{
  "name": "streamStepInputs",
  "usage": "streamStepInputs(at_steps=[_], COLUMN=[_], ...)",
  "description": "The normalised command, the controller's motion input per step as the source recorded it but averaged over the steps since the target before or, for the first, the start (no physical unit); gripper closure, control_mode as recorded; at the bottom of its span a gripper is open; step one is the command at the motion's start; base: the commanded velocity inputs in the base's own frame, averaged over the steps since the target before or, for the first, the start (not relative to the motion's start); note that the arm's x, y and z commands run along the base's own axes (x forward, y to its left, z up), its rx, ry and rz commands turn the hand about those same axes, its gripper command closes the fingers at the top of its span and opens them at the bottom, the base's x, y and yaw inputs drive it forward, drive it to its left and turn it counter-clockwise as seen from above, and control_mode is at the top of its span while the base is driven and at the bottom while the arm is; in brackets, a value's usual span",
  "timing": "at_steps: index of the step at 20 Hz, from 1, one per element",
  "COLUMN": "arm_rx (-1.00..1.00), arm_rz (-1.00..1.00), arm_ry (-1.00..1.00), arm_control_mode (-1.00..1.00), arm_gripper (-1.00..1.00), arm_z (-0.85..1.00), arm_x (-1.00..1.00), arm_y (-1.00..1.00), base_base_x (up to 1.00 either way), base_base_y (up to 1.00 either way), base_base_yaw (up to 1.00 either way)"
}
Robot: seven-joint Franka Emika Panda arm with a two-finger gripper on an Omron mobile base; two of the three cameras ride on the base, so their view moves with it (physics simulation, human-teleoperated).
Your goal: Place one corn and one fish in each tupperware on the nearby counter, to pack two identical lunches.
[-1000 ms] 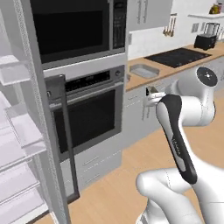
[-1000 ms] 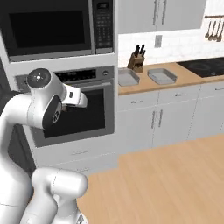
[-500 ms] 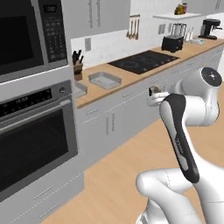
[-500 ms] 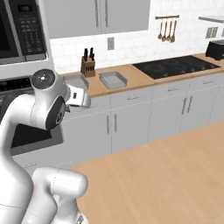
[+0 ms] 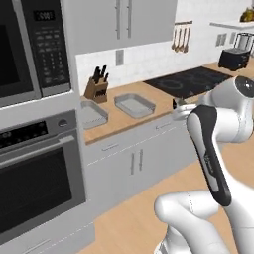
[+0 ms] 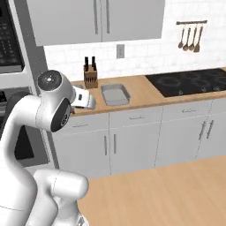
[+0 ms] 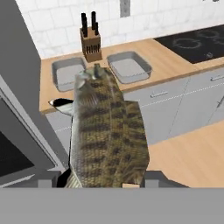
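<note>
**A:** What is the room like?

**B:** A rendered kitchen: white wall cabinets, a tiled wall, a built-in oven [image 5: 34, 183] and a long wooden bench [image 6: 141, 95] with a black hob [image 6: 190, 81]. On the bench, two shallow grey tupperware trays lie side by side, one [image 7: 68, 72] nearer the oven, the other [image 7: 129, 66] toward the hob. A knife block [image 7: 91, 46] stands behind the gap between them. Both trays look bare inside.

**B:** The white arm [image 5: 213, 149] is raised in front of the cabinets, well short of the trays.

**A:** And the pincer?

**B:** The pincer [image 7: 107, 181] is clamped on a mottled brown fish [image 7: 107, 131], which sticks out ahead of the hand toward the bench.

**A:** What might go wrong?

**B:** I judge the fish could slip, since much of it hangs beyond the grip. It also hides part of the nearer tray, so a release may miss the rim. Reaching long could knock the knife block.
</note>
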Motion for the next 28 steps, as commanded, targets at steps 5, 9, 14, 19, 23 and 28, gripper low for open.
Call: streamStepInputs(at_steps=[5, 9, 14, 19, 23, 28], arm_rx=[0.00, 0.00, 0.00, 0.00, -0.06, -0.07], arm_rz=[0.00, 0.00, 0.00, 0.00, 0.13, 0.14], arm_ry=[0.00, 0.00, 0.00, 0.00, 0.17, 0.25], arm_control_mode=[1.00, 1.00, 1.00, 1.00, -1.00, -1.00], arm_gripper=[1.00, 1.00, 1.00, 1.00, 1.00, 1.00], arm_z=[0.00, 0.00, 0.00, 0.00, -0.74, -0.99], arm_x=[0.00, 0.00, 0.00, 0.00, 0.25, 0.34], arm_y=[0.00, 0.00, 0.00, 0.00, -0.09, -0.38], base_base_x=[1.00, 1.00, 1.00, 0.84, 0.15, 0.00], base_base_y=[-0.37, -0.64, -0.57, -0.11, 0.00, 0.00], base_base_yaw=[0.38, 0.29, 0.21, 0.26, 0.07, 0.00])
